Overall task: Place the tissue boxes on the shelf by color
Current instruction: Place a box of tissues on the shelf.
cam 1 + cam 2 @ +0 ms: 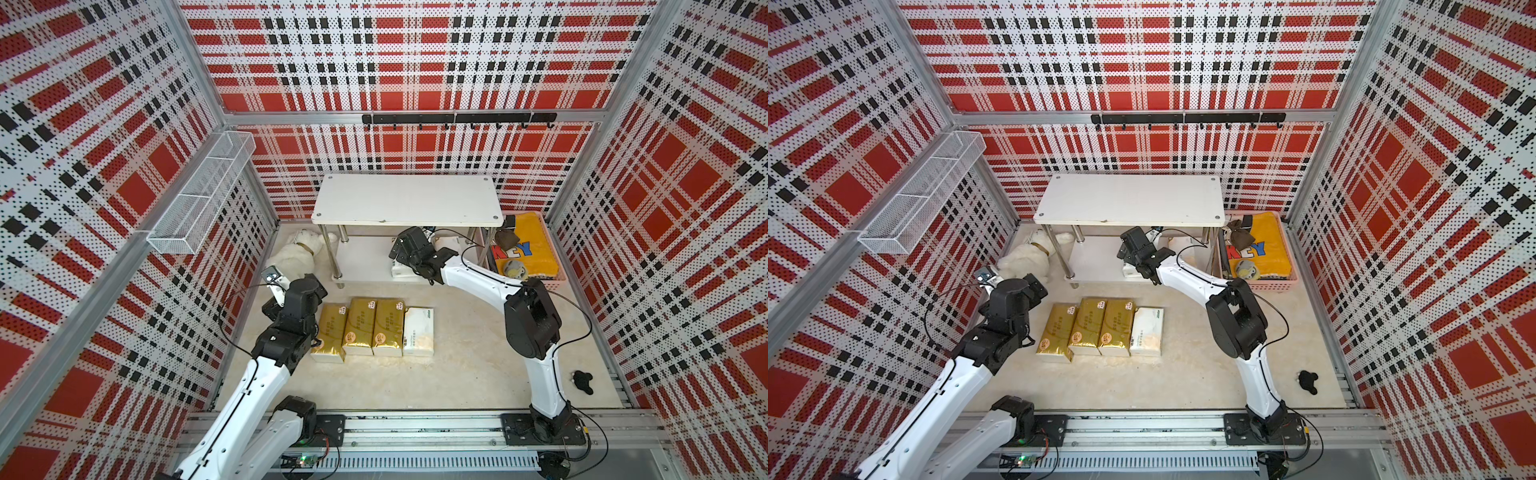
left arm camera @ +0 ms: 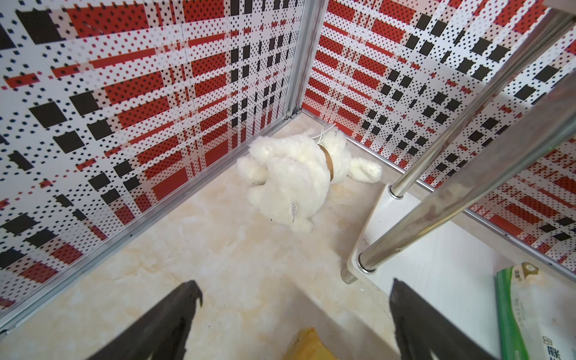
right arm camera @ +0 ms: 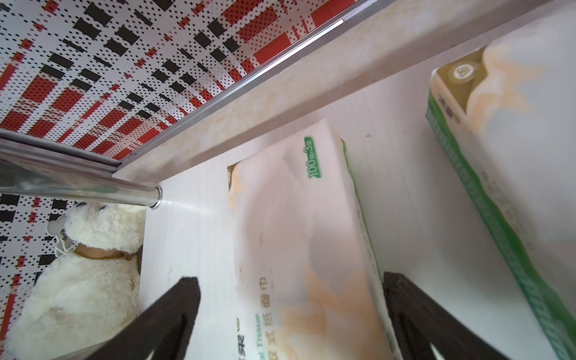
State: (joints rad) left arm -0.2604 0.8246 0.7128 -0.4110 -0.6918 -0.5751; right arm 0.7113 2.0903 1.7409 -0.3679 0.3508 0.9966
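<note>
1. Shelf — two tiers, set against the back wall. The top board is bare, and the lower board carries two white packs. By my judgement white has been given the lower tier, which leaves the top for gold.
2. White pack — lies flat on the lower board, lengthwise between the right fingers. The fingers stand wide on either side and no squeeze shows. It reads as set down, not carried.
3. Second white pack — on the same board, beside the first with a gap, outside the fingers.
4. Row on the bench, in front of the shelf: three gold packs touching side by side, and one loose white pack at the end toward the right arm. None of these is shelved yet.
5. Left fingers — wide and empty, over the bench near the shelf's corner leg. A corner of the end gold pack shows just beneath and between them, so this is probably the next pick.
</note>
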